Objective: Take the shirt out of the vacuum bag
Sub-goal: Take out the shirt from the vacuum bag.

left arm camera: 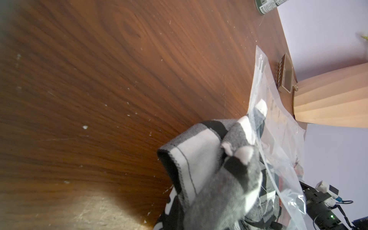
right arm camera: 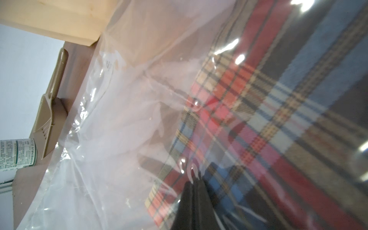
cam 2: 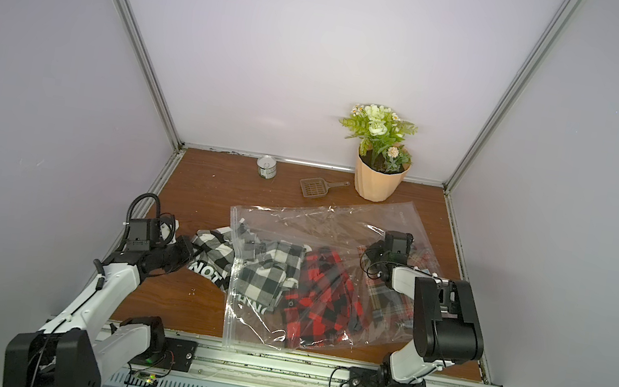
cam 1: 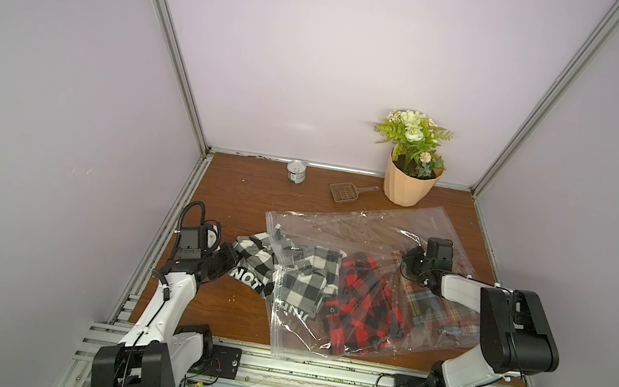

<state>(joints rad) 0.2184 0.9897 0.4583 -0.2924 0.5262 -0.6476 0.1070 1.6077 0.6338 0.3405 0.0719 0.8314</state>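
The vacuum bag (cam 1: 336,224) (cam 2: 295,221) lies clear and crinkled across the right half of the wooden table, its open edge facing left. A black-and-white checked shirt (cam 1: 255,257) (cam 2: 214,251) (left arm camera: 199,151) sticks partly out of that edge, the rest still under the plastic. My left gripper (cam 1: 233,254) (cam 2: 191,249) is shut on its outer end; cloth hides the fingers in the left wrist view. My right gripper (cam 1: 407,267) (cam 2: 368,261) (right arm camera: 194,179) is shut on a fold of bag film above a tartan shirt (right arm camera: 268,99). A red-and-black checked shirt (cam 1: 363,295) lies inside between them.
A peach flowerpot (cam 1: 410,185) stands at the back right, touching the bag's far corner. A brown scoop (cam 1: 346,192) and a small can (cam 1: 296,171) sit along the back wall. Walls close in on three sides; a metal rail (cam 1: 314,366) runs along the front.
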